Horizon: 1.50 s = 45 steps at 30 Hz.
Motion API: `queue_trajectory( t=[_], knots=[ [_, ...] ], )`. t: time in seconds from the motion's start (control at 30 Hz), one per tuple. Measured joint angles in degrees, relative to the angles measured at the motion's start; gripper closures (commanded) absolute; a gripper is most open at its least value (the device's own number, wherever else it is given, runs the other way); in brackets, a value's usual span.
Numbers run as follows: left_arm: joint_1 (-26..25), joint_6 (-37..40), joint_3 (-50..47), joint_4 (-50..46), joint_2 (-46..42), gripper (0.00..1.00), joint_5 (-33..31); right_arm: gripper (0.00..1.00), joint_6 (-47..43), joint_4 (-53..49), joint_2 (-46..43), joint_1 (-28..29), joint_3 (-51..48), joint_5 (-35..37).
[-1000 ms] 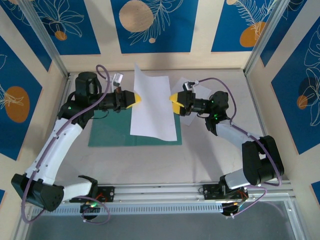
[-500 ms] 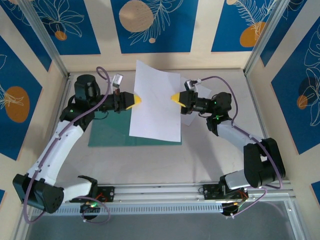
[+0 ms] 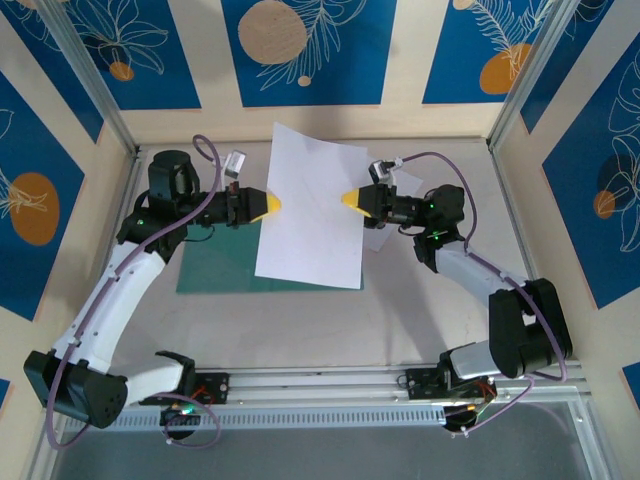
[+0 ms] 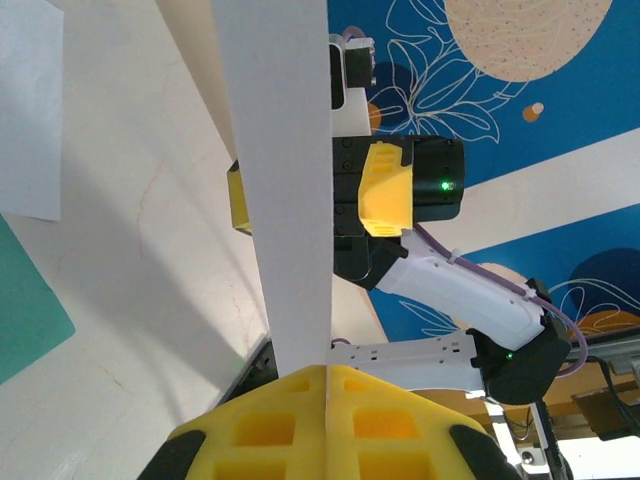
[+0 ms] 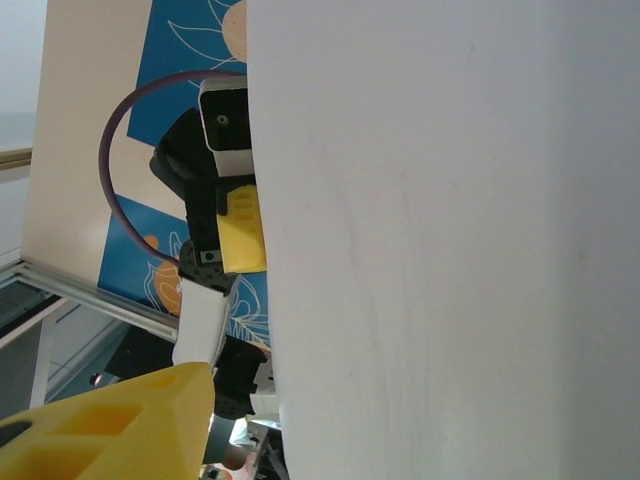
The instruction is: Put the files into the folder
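The left claw is clamped on the left edge of a white sheet. The left wrist view shows its two yellow pads closed together with the paper running straight out from the seam between them. The right claw sits at the opposite edge, facing the left claw across the paper. From the left wrist, yellow shows on both sides of the sheet there, but I cannot tell whether those fingers pinch it or only straddle it. In the right wrist view one yellow finger lies beside the paper's broad face, and the other is hidden. The sheet hangs between the two claws, lifted off the tabletop and tilted. Its near end is over the right part of the folder. The folder lies flat on the tabletop, below the left claw and reaching out to its left. A second sheet lies flat on the tabletop under the right arm, just beyond the folder's right edge.
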Motion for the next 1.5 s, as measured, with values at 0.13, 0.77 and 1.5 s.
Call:
queue_trajectory(
  t=[0.13, 0.77, 1.5],
  knots=[
    [0.02, 0.59, 0.26, -0.7, 0.09, 1.0, -0.02, 0.48, -1.27, -1.73, -1.51, 0.0, 0.0, -0.24],
    [0.24, 1.95, 1.29, -2.69, 0.31, 1.0, -1.22, 0.58, -4.52, -6.05, -2.47, 0.0, 0.0, -0.74],
    [0.92, 1.75, 1.05, -2.6, 0.2, 1.0, -1.46, 0.91, -7.17, -9.22, -4.9, -0.28, -0.07, -1.95]
  ],
)
